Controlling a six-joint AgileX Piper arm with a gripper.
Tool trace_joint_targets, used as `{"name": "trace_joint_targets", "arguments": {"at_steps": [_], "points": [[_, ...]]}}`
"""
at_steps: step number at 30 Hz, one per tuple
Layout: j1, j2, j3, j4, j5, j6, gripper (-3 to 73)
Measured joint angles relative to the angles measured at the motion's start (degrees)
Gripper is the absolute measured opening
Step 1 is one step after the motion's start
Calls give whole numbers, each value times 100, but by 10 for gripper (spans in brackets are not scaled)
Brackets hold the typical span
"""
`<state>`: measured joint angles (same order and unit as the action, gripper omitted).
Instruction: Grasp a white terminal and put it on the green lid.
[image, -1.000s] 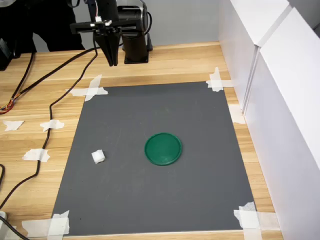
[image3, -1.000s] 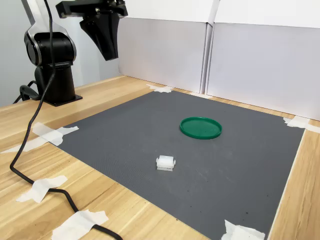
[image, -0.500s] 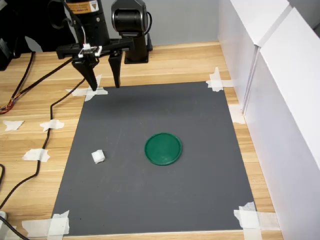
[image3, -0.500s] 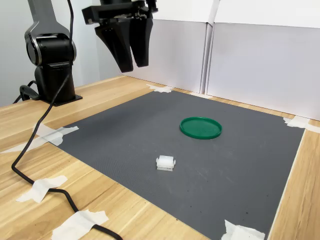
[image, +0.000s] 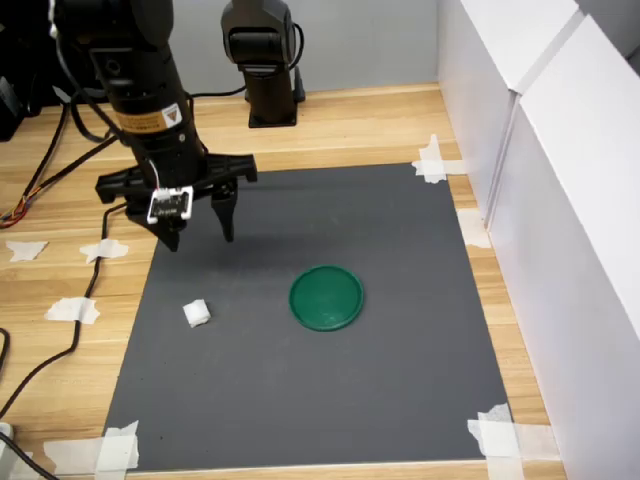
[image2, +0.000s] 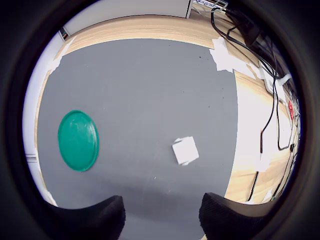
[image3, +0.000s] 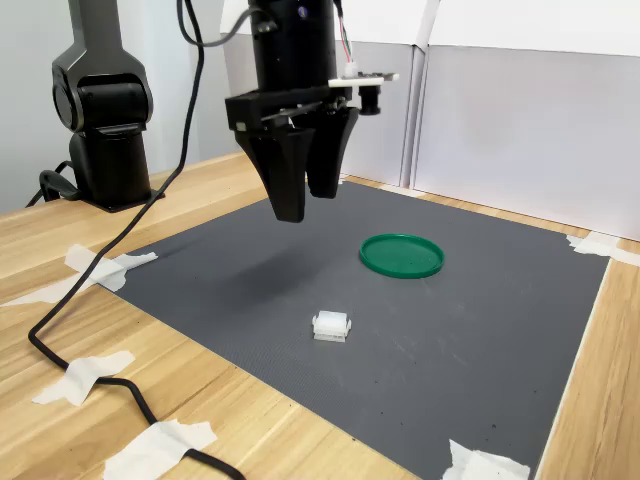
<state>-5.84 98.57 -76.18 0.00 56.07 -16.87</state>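
With jaws spread and empty, the black gripper (image: 198, 228) hangs above the grey mat (image: 400, 400) on approach, needing to descend onto the small white cube-shaped plastic terminal (image: 196, 313) lying ahead and below, well apart from the flat round dark-green plastic lid (image: 326, 297).

The arm (image: 140, 70) is black and glossy, with a yellow label (image: 146, 120) on its side. Its gripper (image: 198, 227) has two black tapered fingers (image3: 287, 180). A small white-edged board (image: 170, 203) and thin black cables (image: 80, 60) are attached near the wrist.
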Motion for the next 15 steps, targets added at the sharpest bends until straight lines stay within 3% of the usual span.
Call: {"name": "trace_joint_targets", "arguments": {"at_steps": [15], "points": [[0,996,-252,0,-289,-147,630]]}}
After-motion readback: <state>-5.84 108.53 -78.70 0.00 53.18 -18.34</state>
